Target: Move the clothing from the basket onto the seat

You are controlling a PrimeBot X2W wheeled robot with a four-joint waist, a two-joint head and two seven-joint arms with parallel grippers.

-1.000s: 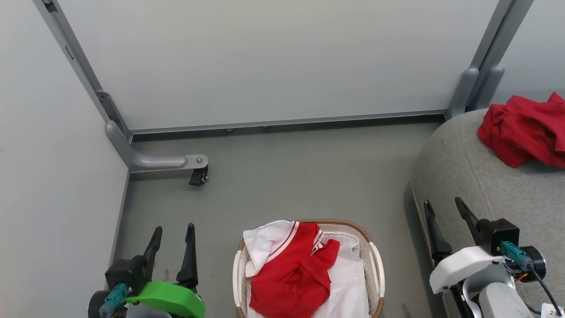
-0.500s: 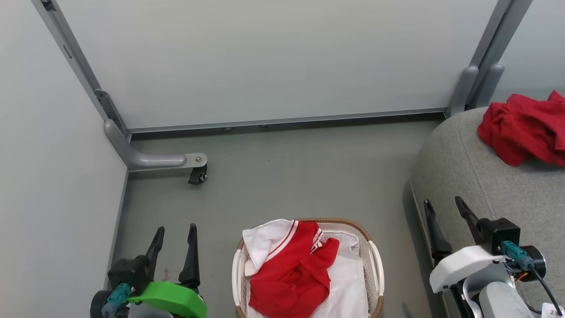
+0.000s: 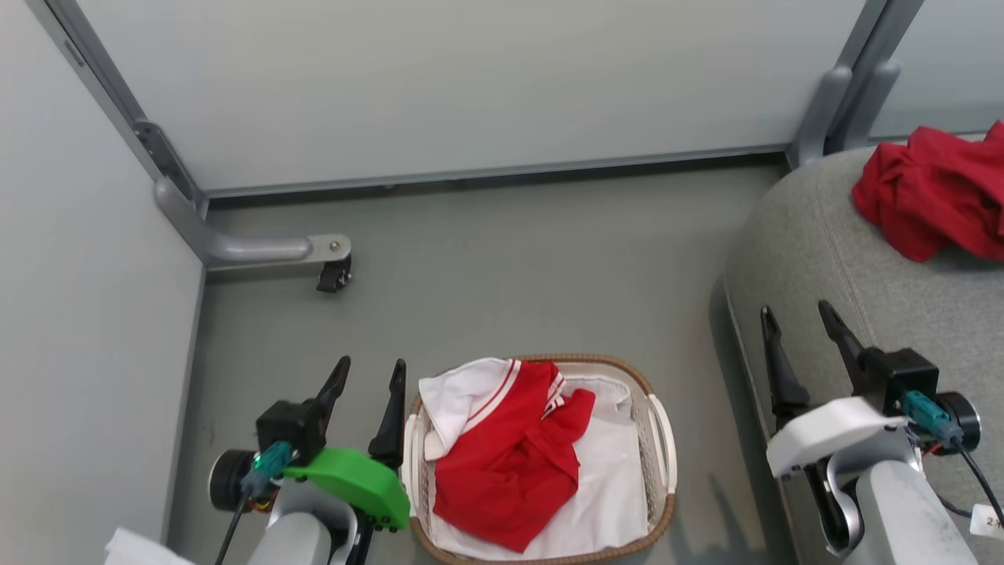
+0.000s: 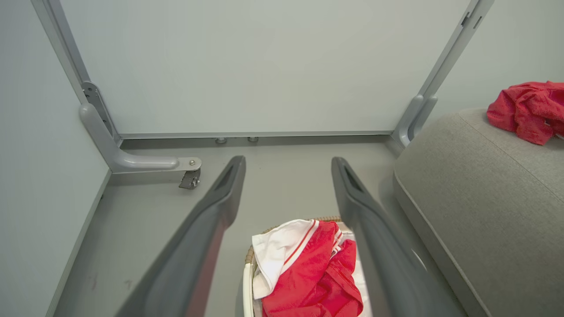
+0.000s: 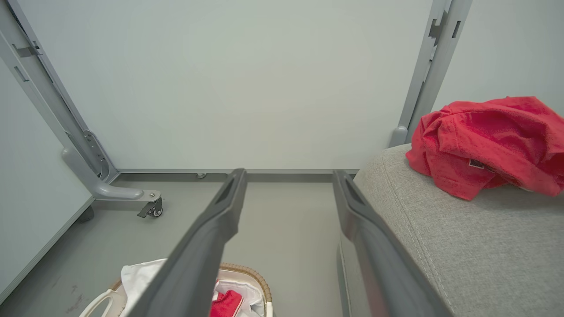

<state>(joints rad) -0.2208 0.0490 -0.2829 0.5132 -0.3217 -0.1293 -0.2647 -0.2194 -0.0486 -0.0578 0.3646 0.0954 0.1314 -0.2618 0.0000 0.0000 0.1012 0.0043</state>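
Observation:
A red garment with white sleeve panels and striped trim (image 3: pixel 502 455) (image 4: pixel 308 273) lies in the white basket (image 3: pixel 663 439) with a brown woven rim, on its white liner. A plain red garment (image 3: pixel 933 192) (image 5: pixel 484 145) (image 4: pixel 528 110) lies crumpled on the grey seat (image 3: pixel 847 259) (image 5: pixel 440 229) at the right. My left gripper (image 3: pixel 373 369) (image 4: pixel 287 160) stands open just left of the basket's rim, nothing between its fingers. My right gripper (image 3: pixel 797 312) (image 5: pixel 288 174) is open above the seat's left edge, empty.
Grey partition panels close the back and left. A metal foot with a caster (image 3: pixel 333 275) sticks out on the floor at the left. Bare grey floor (image 3: pixel 518 282) lies between the basket and the back panel.
The head camera has shifted, so the whole scene sits higher and left. My left gripper has moved right and now stands beside the basket's rim. Both grippers stay open.

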